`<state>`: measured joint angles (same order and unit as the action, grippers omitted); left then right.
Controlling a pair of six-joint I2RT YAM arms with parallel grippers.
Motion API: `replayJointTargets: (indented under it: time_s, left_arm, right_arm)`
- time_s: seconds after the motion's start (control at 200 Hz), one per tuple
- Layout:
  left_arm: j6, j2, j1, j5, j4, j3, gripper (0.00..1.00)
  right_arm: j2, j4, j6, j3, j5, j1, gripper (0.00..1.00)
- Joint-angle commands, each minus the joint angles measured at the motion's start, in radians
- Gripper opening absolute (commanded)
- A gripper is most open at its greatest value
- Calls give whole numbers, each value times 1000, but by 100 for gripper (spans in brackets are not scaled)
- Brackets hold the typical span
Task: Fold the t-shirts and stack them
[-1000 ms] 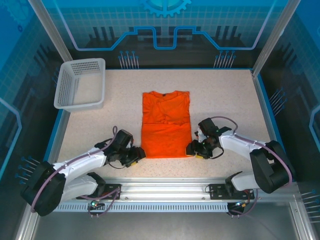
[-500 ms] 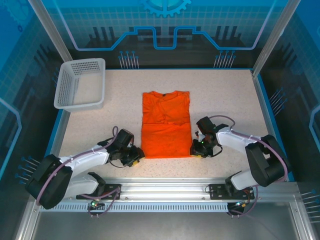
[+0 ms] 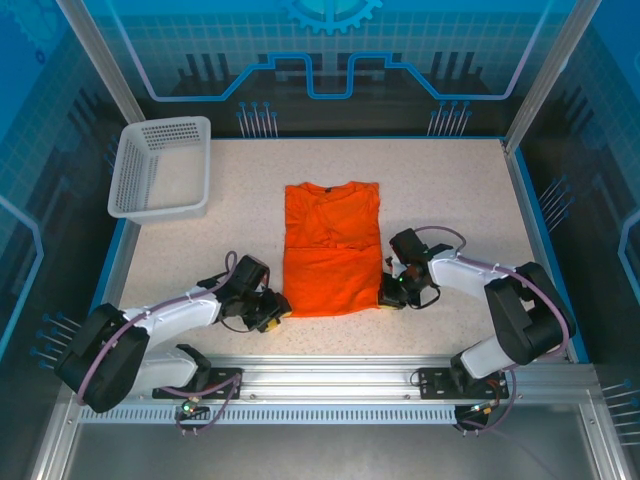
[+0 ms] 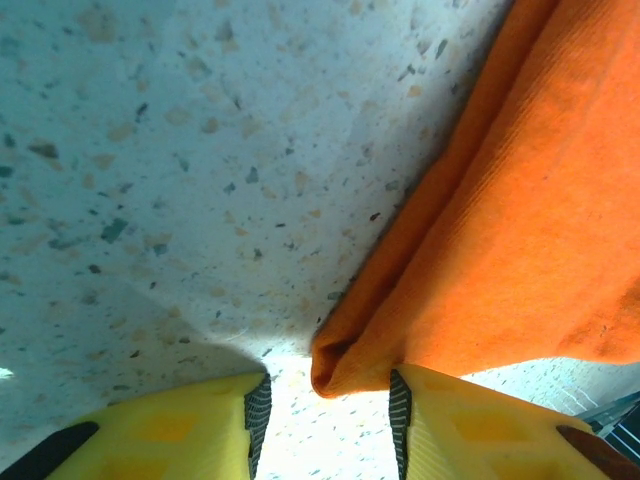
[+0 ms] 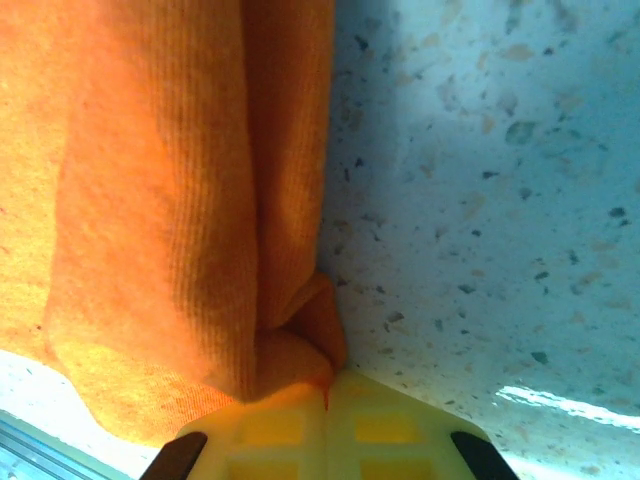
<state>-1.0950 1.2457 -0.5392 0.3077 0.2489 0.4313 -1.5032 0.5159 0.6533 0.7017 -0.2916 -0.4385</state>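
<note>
A bright orange t-shirt [image 3: 332,255] lies flat in the middle of the table, folded to a narrow rectangle with its collar at the far end. My left gripper [image 3: 278,310] sits low at its near left corner. In the left wrist view the yellow jaws [image 4: 328,405] stand open, with the rolled corner of the t-shirt [image 4: 520,220] between them, against the right finger and clear of the left one. My right gripper [image 3: 390,297] is at the near right corner. In the right wrist view it [image 5: 327,395] is shut on a bunched fold of the t-shirt [image 5: 150,200].
A white perforated basket [image 3: 128,170] stands at the far left of the speckled table [image 3: 450,200]. Metal frame posts and blue walls enclose the table. Both arms lie low along the near edge.
My right gripper has slid in to the shirt's near right corner and shut on it. My left gripper has crept closer to the near left corner, jaws somewhat narrower.
</note>
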Motion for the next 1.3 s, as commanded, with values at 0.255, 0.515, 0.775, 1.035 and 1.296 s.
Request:
replayJointTargets:
  time_s: [0.255,0.515,0.775,1.035,1.296]
  left_arm:
    - [-29,42,-12,19,-263,-12,36]
    - [-9,61,-13,10,-243,-3,28]
    - [50,-15,-13,-69,-81,6,24]
    - [48,-99,-13,-79,-1,-20,44]
    - [-3,-48,-13,-33,-109,-48,34]
  right_arm:
    - [-6,20,-17,7,15,-6,0]
    - [1,24,-20,5,15,-6,0]
    - [22,51,-26,5,32,1,0]
    - [37,57,-26,5,31,11,0]
    - [32,58,-24,12,25,11,0]
